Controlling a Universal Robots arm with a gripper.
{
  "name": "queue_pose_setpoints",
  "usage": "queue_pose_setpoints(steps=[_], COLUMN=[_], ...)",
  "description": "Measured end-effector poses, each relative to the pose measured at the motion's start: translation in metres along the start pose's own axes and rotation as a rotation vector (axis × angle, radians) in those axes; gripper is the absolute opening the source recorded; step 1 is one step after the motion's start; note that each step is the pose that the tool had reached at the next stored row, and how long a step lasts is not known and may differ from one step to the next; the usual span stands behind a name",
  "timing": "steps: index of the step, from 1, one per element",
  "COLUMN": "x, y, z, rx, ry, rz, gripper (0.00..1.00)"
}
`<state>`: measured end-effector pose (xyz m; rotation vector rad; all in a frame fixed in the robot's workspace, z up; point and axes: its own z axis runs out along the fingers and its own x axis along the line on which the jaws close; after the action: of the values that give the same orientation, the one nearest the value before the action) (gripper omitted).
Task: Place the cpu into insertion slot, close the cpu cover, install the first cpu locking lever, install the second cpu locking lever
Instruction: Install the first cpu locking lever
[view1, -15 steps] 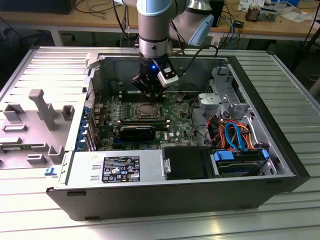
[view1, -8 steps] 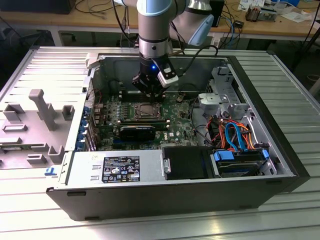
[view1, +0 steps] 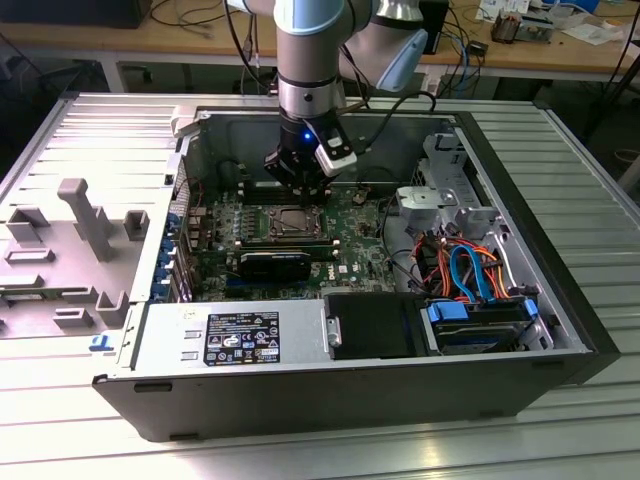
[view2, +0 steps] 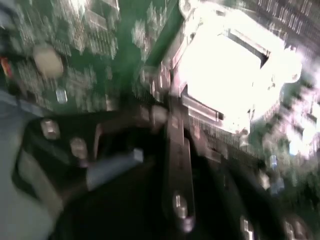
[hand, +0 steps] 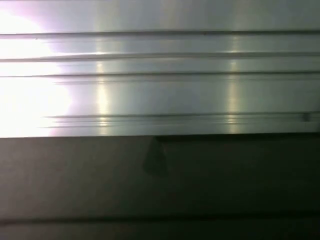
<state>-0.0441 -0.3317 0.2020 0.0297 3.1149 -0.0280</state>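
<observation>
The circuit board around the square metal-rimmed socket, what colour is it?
Green. The circuit board shows best in the exterior view, around the square socket.

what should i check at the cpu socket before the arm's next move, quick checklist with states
1. Gripper positioned at the socket: ok, it hangs just behind the insertion slot in the exterior view.
2. Chip seated in the slot: cannot tell, glare washes out the socket area in the second wrist view.
3. CPU cover down flat: cannot tell.
4. Locking levers latched: cannot tell.
5. Cables near the arm: ok, the orange and blue bundle lies off to the exterior view's right.
</observation>
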Motion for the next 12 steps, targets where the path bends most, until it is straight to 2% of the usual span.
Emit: queue_pose_setpoints(steps=[12], x=[-0.0006], y=[-0.0001], z=[-0.0076], rx=[-0.0006], ry=[0.0001], rz=[0.000], gripper=[0.11])
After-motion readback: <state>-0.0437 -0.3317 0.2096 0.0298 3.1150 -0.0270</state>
